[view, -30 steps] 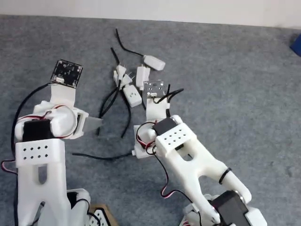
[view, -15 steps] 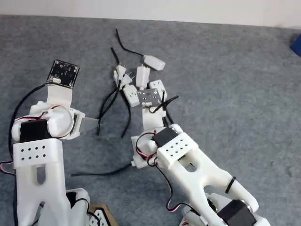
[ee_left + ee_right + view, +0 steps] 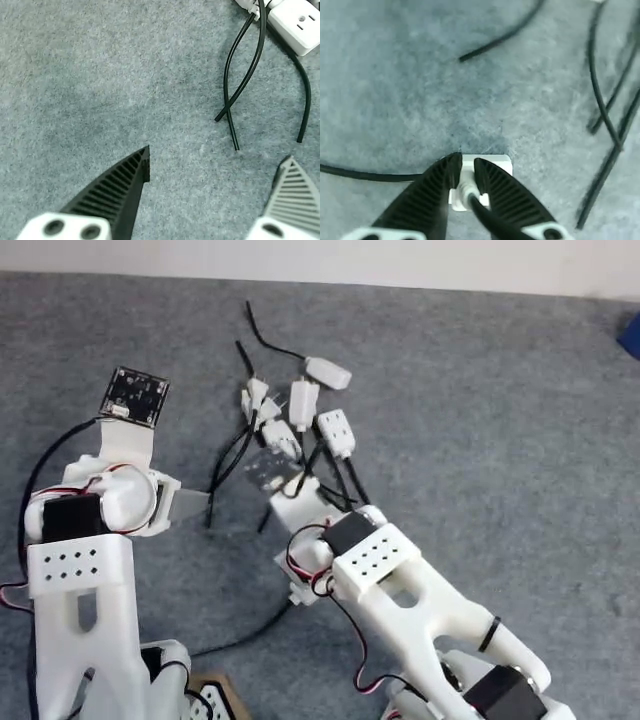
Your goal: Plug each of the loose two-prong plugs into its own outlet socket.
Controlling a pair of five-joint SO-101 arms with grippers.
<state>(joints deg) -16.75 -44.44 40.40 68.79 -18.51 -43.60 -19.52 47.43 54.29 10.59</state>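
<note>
Grey carpeted desk: your right gripper [image 3: 466, 159] pinches a plug [image 3: 495, 161] at its cord end, probably to offer it to the outlet [image 3: 336, 430] at two o'clock, while your left gripper [image 3: 217, 155] hangs spread over bare carpet.

A grey carpet [image 3: 500, 440] covers the table. Toward its far middle lie 3 white plugs [image 3: 327, 371], close together; 2 of them have a thin black cord running toward the far edge. Just beside them, nearer the arms, sit 2 white socket blocks [image 3: 338, 432], side by side but apart. Several black cords [image 3: 232, 455] trail from this cluster over the carpet, 2 of them crossing, their loose ends on bare carpet. A long black cord [image 3: 240, 635] curves across the near part. A blue object [image 3: 631, 335] sits at the right edge.
</note>
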